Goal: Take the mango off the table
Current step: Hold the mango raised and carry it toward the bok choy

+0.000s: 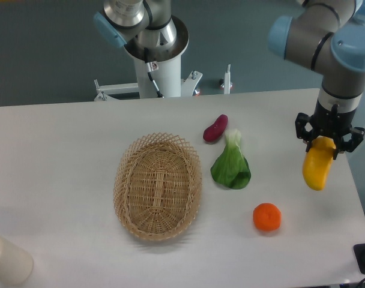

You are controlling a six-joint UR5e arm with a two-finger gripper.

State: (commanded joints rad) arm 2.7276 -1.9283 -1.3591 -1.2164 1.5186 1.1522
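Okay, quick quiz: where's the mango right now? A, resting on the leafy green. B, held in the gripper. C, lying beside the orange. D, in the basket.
B: the gripper is shut on the mango's top end, and the fruit hangs from it, apart from the orange.

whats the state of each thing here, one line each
mango: held at its upper end, hanging off the table
gripper: shut on the mango
basket: upright, nothing in it
leafy green: lying flat on the table
sweet potato: lying on the table
orange: resting on the table
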